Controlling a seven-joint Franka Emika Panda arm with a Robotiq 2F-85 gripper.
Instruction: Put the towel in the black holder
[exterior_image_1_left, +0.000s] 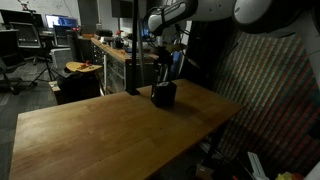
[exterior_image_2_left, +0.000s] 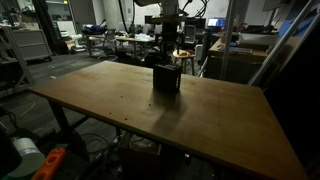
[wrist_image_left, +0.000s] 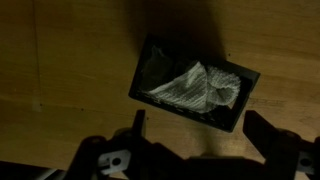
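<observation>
The black holder (wrist_image_left: 193, 85) stands on the wooden table, seen from above in the wrist view, with the light grey-white towel (wrist_image_left: 190, 88) crumpled inside it. My gripper (wrist_image_left: 200, 128) hangs above the holder's near side, open, with nothing between its dark fingers (wrist_image_left: 139, 125). In both exterior views the holder (exterior_image_1_left: 163, 95) (exterior_image_2_left: 166, 79) sits near the table's far side with my gripper (exterior_image_1_left: 162, 64) (exterior_image_2_left: 165, 47) just above it. The towel does not show in those views.
The wooden table (exterior_image_1_left: 110, 125) (exterior_image_2_left: 120, 105) stretches wide around the holder. Behind it are lab benches and clutter (exterior_image_1_left: 95, 50). A patterned panel (exterior_image_1_left: 265, 100) stands beside the table. Dark lighting hides detail.
</observation>
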